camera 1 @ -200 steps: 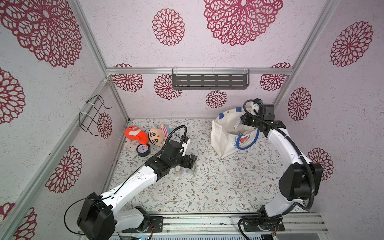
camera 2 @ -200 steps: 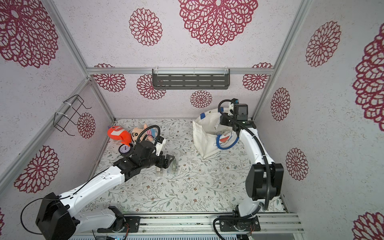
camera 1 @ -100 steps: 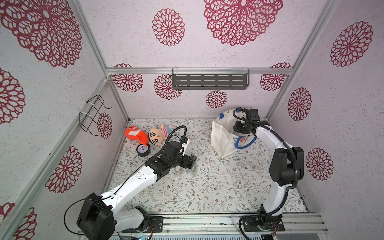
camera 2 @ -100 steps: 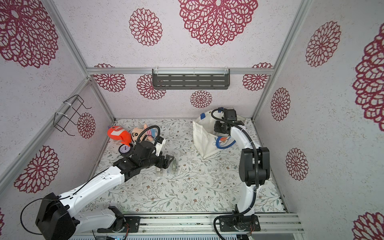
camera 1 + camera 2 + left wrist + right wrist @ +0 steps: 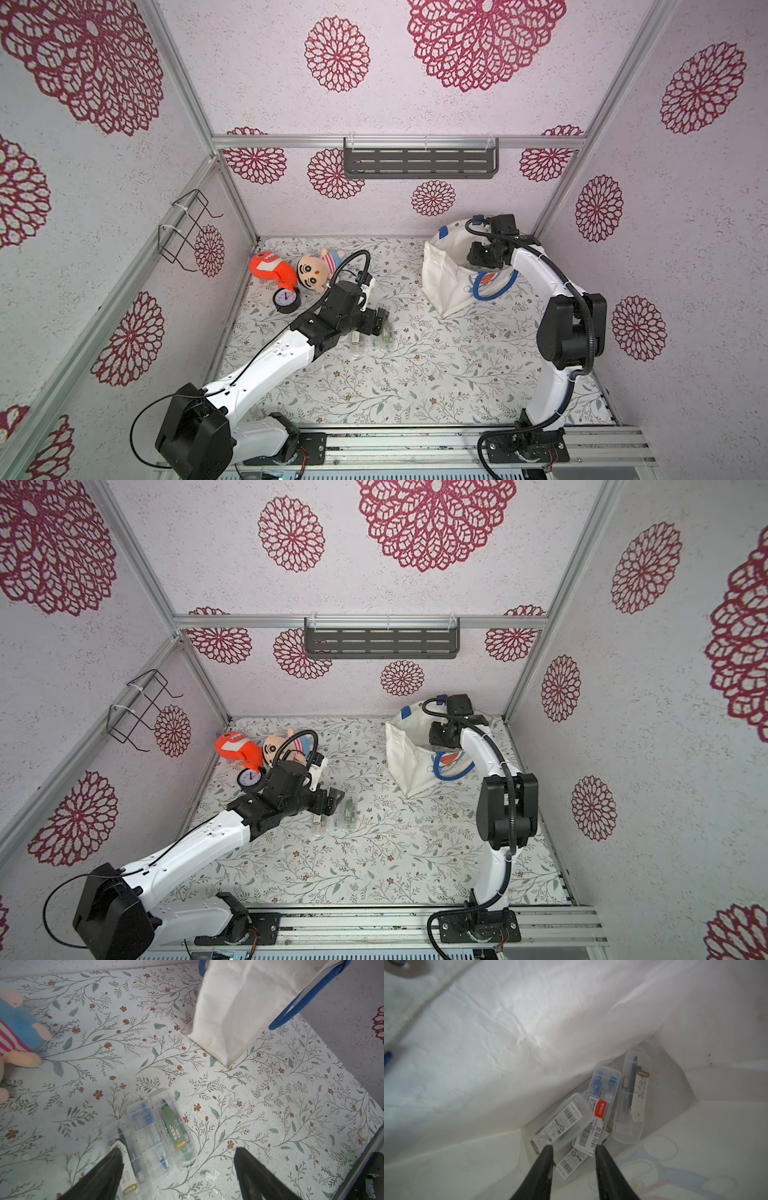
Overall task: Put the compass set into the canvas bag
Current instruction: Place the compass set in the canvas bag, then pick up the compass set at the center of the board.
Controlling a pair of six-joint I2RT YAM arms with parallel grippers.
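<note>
- The canvas bag stands open at the upper right of the floral table in both top views.
- The right gripper reaches down into the bag's mouth. In the right wrist view its two black fingers stand a little apart, with nothing clamped between them.
- Below those fingers lie the bagged compass sets, several clear cases heaped and overlapping on the bag's bottom.
- Three loose compass sets lie side by side on the table left of centre, touching one another and well apart from the bag.
- The left gripper hangs well above them with its jaws wide apart, holding nothing.
- A plush doll, an orange plush toy and a small clock sit at the table's upper left.
</note>
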